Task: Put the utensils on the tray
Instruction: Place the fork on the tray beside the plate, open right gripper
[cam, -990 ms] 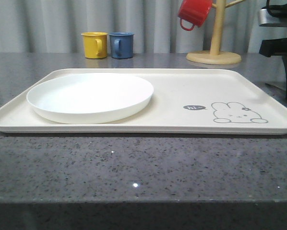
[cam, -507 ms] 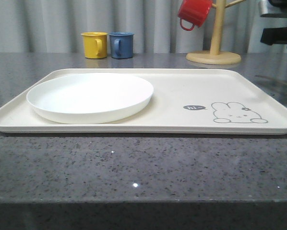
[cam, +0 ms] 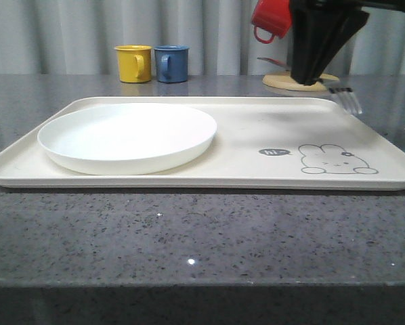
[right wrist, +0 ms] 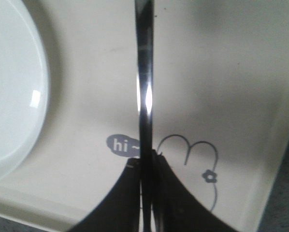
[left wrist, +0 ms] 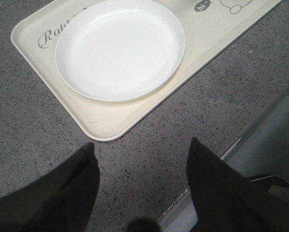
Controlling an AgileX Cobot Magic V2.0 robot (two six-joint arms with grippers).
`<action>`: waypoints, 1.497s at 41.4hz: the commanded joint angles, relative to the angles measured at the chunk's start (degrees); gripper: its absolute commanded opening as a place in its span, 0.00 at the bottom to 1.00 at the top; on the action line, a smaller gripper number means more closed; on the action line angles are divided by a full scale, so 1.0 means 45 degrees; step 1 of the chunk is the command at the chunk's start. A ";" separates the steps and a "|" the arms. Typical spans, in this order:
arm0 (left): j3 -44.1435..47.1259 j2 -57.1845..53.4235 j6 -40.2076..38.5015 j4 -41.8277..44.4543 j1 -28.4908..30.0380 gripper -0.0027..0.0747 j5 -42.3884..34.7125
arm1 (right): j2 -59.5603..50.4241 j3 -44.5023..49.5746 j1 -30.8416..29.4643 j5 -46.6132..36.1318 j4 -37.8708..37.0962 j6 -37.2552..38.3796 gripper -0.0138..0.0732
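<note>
The right hand [cam: 315, 76], clamped on the fork [cam: 349, 99], has swung in over the tray [cam: 257, 177].

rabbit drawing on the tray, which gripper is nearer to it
Right. The right gripper hangs over the rabbit drawing, fingers shut on a fork. The left gripper is off the tray, over the counter near the plate's end.
</note>
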 commanded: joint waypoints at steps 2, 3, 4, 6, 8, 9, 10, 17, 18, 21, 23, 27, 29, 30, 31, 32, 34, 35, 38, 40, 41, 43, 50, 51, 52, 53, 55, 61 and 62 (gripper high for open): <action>-0.0299 0.0011 -0.0103 0.0101 -0.0087 0.53 -0.0815 | -0.0080 -0.0497 0.0504 0.0378 -0.0368 0.2049 0.18; -0.0299 0.0011 -0.0103 0.0101 -0.0087 0.53 -0.0815 | 0.0016 -0.0497 0.0567 0.0224 -0.0368 0.2488 0.18; -0.0299 0.0011 -0.0103 0.0101 -0.0087 0.53 -0.0815 | 0.0093 -0.0497 0.0617 0.0101 -0.0368 0.2788 0.18; -0.0299 0.0011 -0.0103 0.0101 -0.0087 0.53 -0.0815 | 0.0254 -0.0497 0.0720 -0.0229 -0.0341 0.3263 0.18; -0.0299 0.0011 -0.0103 0.0101 -0.0087 0.53 -0.0815 | 0.0372 -0.0497 0.0822 -0.0498 -0.0257 0.3468 0.18; -0.0299 0.0011 -0.0103 0.0101 -0.0087 0.53 -0.0815 | 0.0454 -0.0497 0.0836 -0.0647 -0.0243 0.3541 0.18; -0.0299 0.0011 -0.0103 0.0101 -0.0087 0.53 -0.0815 | 0.0515 -0.0497 0.0850 -0.0759 -0.0188 0.3581 0.18; -0.0299 0.0011 -0.0103 0.0101 -0.0087 0.53 -0.0815 | 0.1009 -0.0497 0.0850 -0.1039 0.0080 0.3668 0.18; -0.0299 0.0011 -0.0103 0.0101 -0.0087 0.53 -0.0815 | 0.1071 -0.0497 0.0850 -0.1094 0.0117 0.3668 0.18; -0.0299 0.0011 -0.0103 0.0101 -0.0087 0.53 -0.0815 | 0.1274 -0.0497 0.0850 -0.1245 0.0187 0.3668 0.18; -0.0299 0.0011 -0.0103 0.0101 -0.0087 0.53 -0.0815 | 0.1348 -0.0497 0.0850 -0.1255 0.0187 0.3668 0.18; -0.0299 0.0011 -0.0103 0.0101 -0.0087 0.53 -0.0815 | 0.1416 -0.0497 0.0850 -0.1308 0.0187 0.3668 0.20; -0.0299 0.0011 -0.0103 0.0101 -0.0087 0.53 -0.0815 | 0.1416 -0.0497 0.0850 -0.1308 0.0187 0.3668 0.25; -0.0299 0.0011 -0.0103 0.0101 -0.0087 0.53 -0.0815 | 0.1416 -0.0497 0.0850 -0.1308 0.0187 0.3668 0.27; -0.0299 0.0011 -0.0103 0.0101 -0.0087 0.53 -0.0815 | 0.1416 -0.0497 0.0850 -0.1296 0.0187 0.3668 0.31; -0.0299 0.0011 -0.0103 0.0101 -0.0087 0.53 -0.0815 | 0.1416 -0.0497 0.0850 -0.1296 0.0187 0.3668 0.35; -0.0299 0.0011 -0.0103 0.0101 -0.0087 0.53 -0.0815 | 0.1416 -0.0497 0.0850 -0.1282 0.0187 0.3668 0.42; -0.0299 0.0011 -0.0103 0.0101 -0.0087 0.53 -0.0815 | 0.1416 -0.0497 0.0850 -0.1282 0.0187 0.3668 0.45; -0.0299 0.0011 -0.0103 0.0101 -0.0087 0.53 -0.0815 | 0.1387 -0.0497 0.0850 -0.1282 0.0171 0.3634 0.54; -0.0299 0.0011 -0.0103 0.0101 -0.0087 0.53 -0.0815 | 0.1307 -0.0497 0.0850 -0.1282 0.0080 0.3611 0.55; -0.0299 0.0011 -0.0103 0.0101 -0.0087 0.53 -0.0815 | 0.1243 -0.0497 0.0850 -0.1282 -0.0021 0.3561 0.55; -0.0299 0.0011 -0.0103 0.0101 -0.0087 0.53 -0.0815 | 0.1088 -0.0511 0.0850 -0.1218 -0.0178 0.3291 0.55; -0.0299 0.0011 -0.0103 0.0101 -0.0087 0.53 -0.0815 | 0.0038 -0.0511 0.0824 0.0230 -0.1695 0.1887 0.55; -0.0299 0.0011 -0.0103 0.0101 -0.0087 0.53 -0.0815 | -0.0109 -0.0511 0.0787 0.0473 -0.2134 0.1858 0.55; -0.0299 0.0011 -0.0103 0.0101 -0.0087 0.53 -0.0815 | -0.0266 -0.0488 0.0782 0.0692 -0.2489 0.1843 0.55; -0.0299 0.0011 -0.0103 0.0101 -0.0087 0.53 -0.0815 | -0.0474 -0.0467 0.0737 0.0921 -0.2852 0.1845 0.55; -0.0299 0.0011 -0.0103 0.0101 -0.0087 0.53 -0.0815 | -0.0801 -0.0362 0.0582 0.1130 -0.3517 0.1826 0.55; -0.0299 0.0011 -0.0103 0.0101 -0.0087 0.53 -0.0815 | -0.1676 0.0000 -0.0603 0.1250 -0.3676 0.1092 0.55; -0.0299 0.0011 -0.0103 0.0101 -0.0087 0.53 -0.0815 | -0.1754 0.0058 -0.0846 0.1250 -0.3657 0.0992 0.55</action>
